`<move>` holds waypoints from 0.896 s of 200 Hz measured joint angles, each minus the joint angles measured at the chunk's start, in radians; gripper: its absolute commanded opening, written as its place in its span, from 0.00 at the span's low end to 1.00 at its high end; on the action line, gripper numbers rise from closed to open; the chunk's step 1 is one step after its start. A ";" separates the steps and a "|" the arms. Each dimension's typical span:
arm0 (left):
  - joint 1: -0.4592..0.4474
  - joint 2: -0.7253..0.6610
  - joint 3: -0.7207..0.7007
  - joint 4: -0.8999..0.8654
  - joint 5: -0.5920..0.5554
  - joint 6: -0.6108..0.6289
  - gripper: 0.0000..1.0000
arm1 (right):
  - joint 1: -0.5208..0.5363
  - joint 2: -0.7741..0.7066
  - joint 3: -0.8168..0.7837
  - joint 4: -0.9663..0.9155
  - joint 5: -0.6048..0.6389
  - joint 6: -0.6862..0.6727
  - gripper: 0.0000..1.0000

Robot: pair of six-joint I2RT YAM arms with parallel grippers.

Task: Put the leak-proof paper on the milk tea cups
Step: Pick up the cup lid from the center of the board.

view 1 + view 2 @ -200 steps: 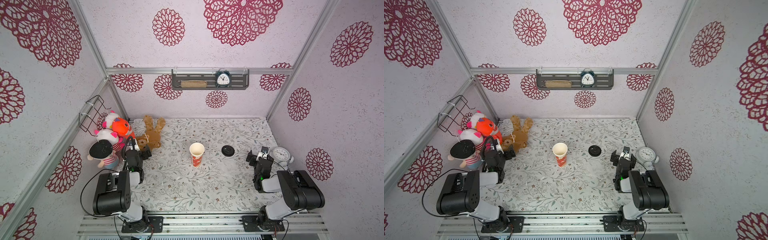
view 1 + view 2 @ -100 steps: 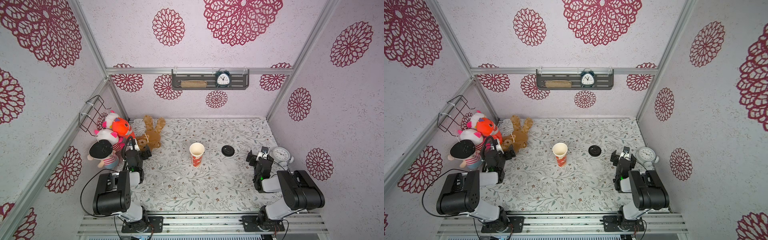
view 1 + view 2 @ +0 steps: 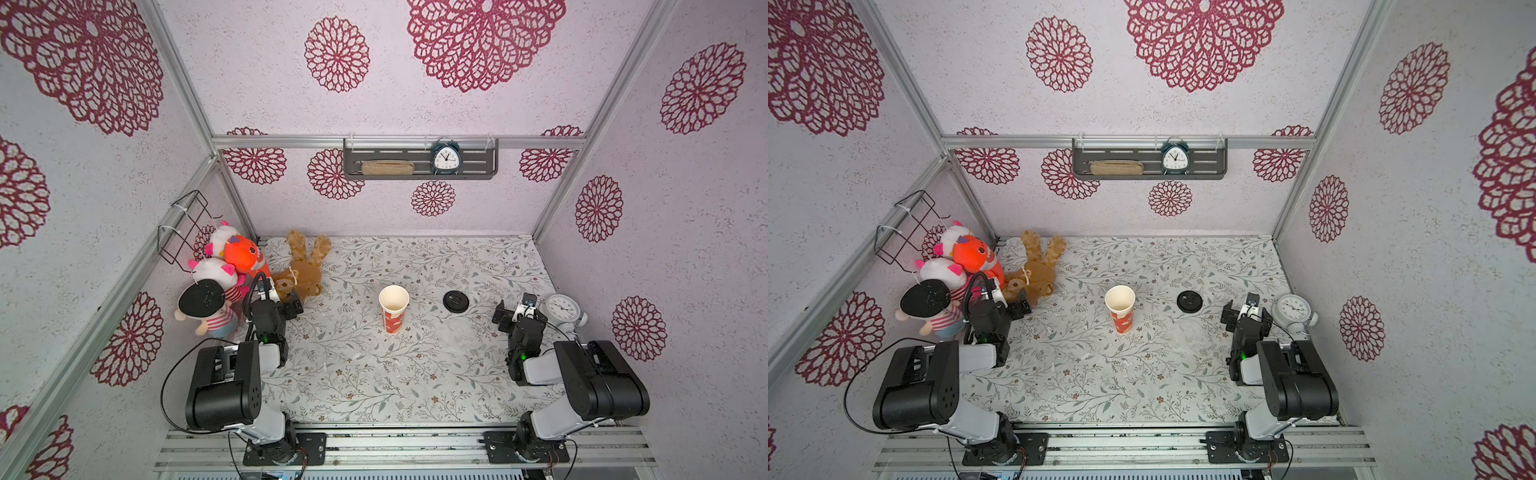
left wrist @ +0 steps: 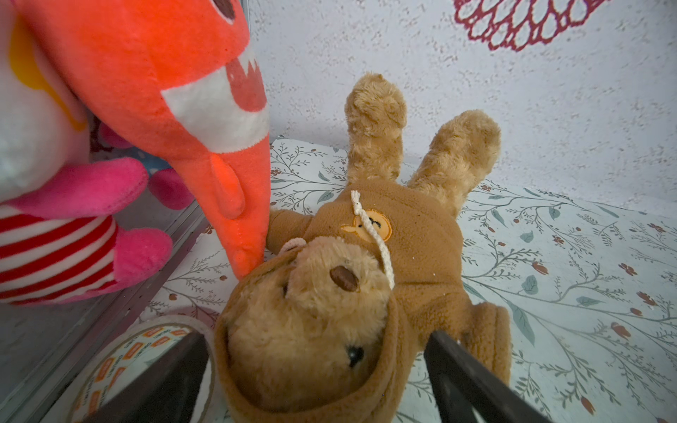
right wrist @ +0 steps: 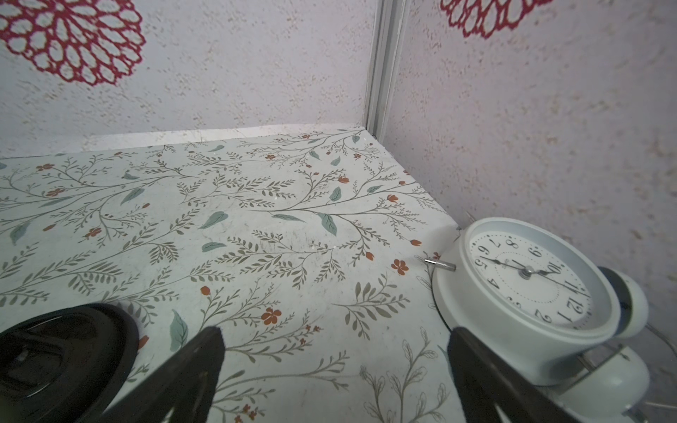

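Left wrist view: your left hand (image 4: pixel 315 333) is wide open astride the head of the brown bear (image 4: pixel 366 256), holding nothing. The leak-proof paper (image 4: pixel 132 351), a round black lid, lies flat to the right of the cup, nearer your right hand. The milk tea cup (image 3: pixel 393 309) stands mid-table, uncovered. Your right hand (image 5: pixel 335 329) is wide open and empty.

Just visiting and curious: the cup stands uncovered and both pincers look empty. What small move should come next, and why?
Probably move the right pincer toward what looks like the leak-proof paper, a round black lid lying on the table to the right of the cup. The right pincer is open and empty near it, and the cup mid-table has no cover yet.
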 measured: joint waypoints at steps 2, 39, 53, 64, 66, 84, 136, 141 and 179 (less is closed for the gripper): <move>0.000 0.000 0.000 0.000 0.000 0.000 0.97 | 0.000 0.000 0.000 0.000 0.000 0.000 0.99; 0.000 0.000 0.000 0.000 -0.006 0.000 0.97 | 0.000 -0.002 0.000 0.000 -0.001 -0.002 0.93; -0.001 -0.013 0.000 -0.018 -0.031 -0.005 1.00 | 0.001 -0.036 0.000 -0.038 0.000 0.000 0.93; -0.003 -0.063 0.005 -0.092 -0.076 -0.015 0.98 | 0.005 -0.116 0.009 -0.137 0.010 0.005 0.97; -0.003 -0.080 0.008 -0.117 -0.084 -0.021 0.98 | 0.005 -0.137 0.013 -0.169 0.014 0.010 0.97; -0.007 -0.232 0.099 -0.365 -0.178 -0.073 0.99 | 0.007 -0.298 0.127 -0.444 0.051 0.046 0.99; -0.017 -0.550 0.521 -0.954 -0.312 -0.285 0.97 | 0.067 -0.389 0.668 -1.270 0.113 0.248 0.99; -0.021 -0.564 0.548 -1.008 -0.311 -0.309 0.97 | 0.086 -0.366 0.721 -1.355 0.114 0.267 0.99; -0.119 -0.552 0.697 -1.371 -0.296 -0.416 0.97 | 0.235 -0.132 1.004 -1.804 0.081 0.394 0.99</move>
